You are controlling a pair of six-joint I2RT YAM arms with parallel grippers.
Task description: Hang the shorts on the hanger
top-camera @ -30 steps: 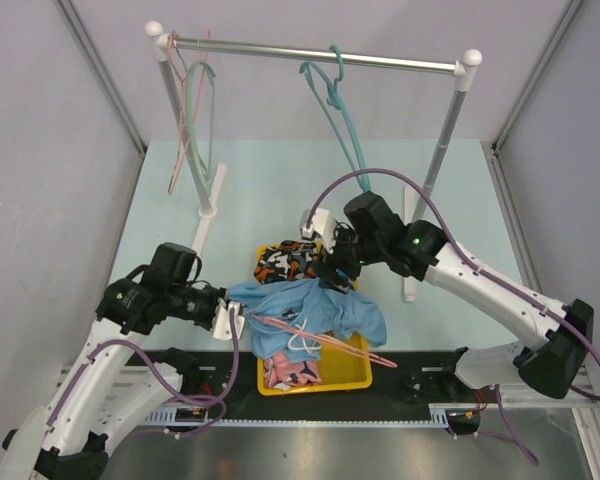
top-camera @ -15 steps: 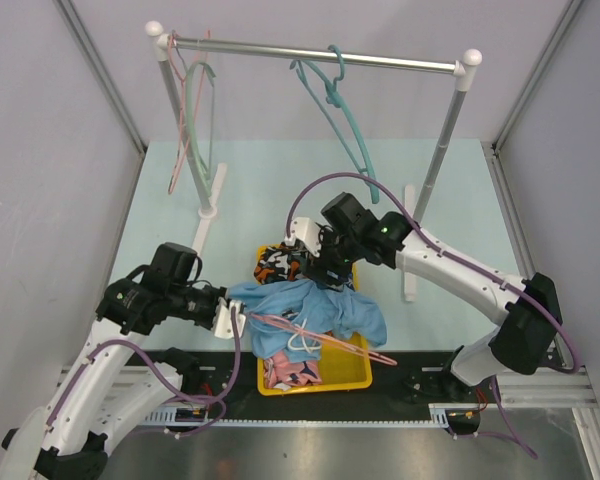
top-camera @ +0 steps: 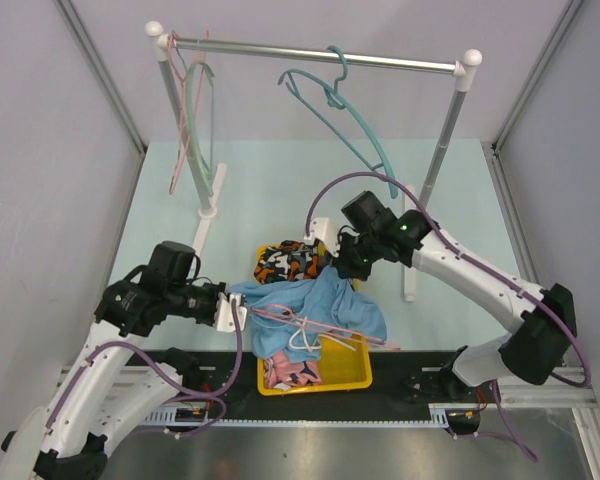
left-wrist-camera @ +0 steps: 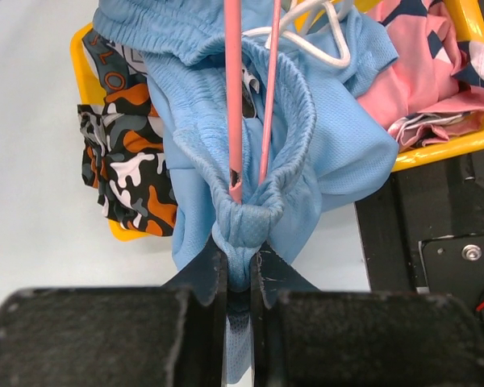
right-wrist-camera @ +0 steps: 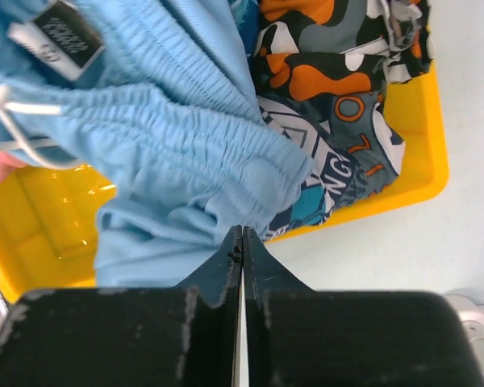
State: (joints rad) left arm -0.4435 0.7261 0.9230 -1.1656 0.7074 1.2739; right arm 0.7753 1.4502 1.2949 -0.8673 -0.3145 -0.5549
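Clamping shorts (left-wrist-camera: 323, 153) by waistband edge, left fingers (left-wrist-camera: 206, 278); right fingers (right-wrist-camera: 226, 262) together at fabric edge.

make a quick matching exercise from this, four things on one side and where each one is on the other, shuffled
Things
1. shorts
2. loose pink hanger
3. teal hanger
4. camo shorts

Places
a. hooked on the rail
b. waistband pinched in the left gripper
c. partly under blue fabric, at the far end of the bin
d. rods run into a waistband

Pairs: 1-b, 2-d, 3-a, 4-c
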